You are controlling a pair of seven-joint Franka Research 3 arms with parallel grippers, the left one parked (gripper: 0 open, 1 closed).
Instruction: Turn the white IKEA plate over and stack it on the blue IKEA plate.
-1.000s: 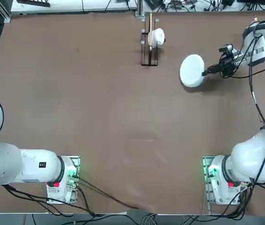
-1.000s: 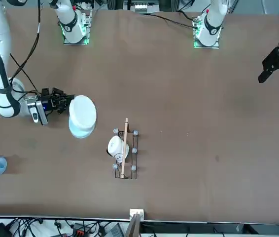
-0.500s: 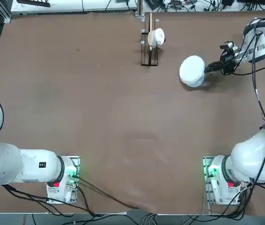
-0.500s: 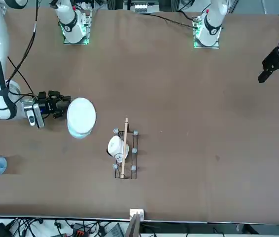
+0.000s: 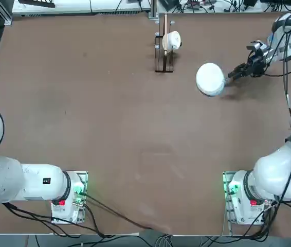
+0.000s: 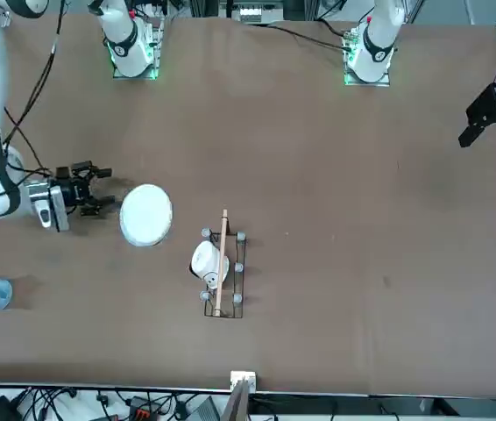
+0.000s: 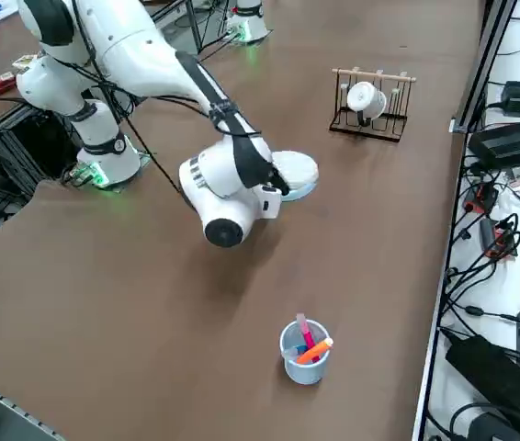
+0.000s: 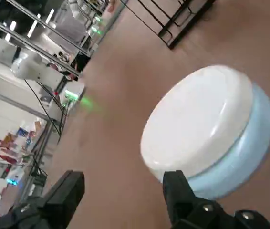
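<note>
White IKEA plate [image 8: 197, 119] sat upside down on blue IKEA plate [image 8: 249, 148], rims lined up, only a pale blue band showing underneath. Stack rested on table [image 5: 109, 128] over at the robot's right, toward the far edge, a little to the right of dish rack [image 5: 164, 51] holding white cup [image 5: 173, 40]. Right gripper [image 6: 97, 186] hung just beside the stack, clear of it, fingers spread wide, nothing between them. Judged flip and stacking done; only pulling the arm away looked left. Blue cup with markers [image 7: 304, 351] stood well apart, untouched.
</note>
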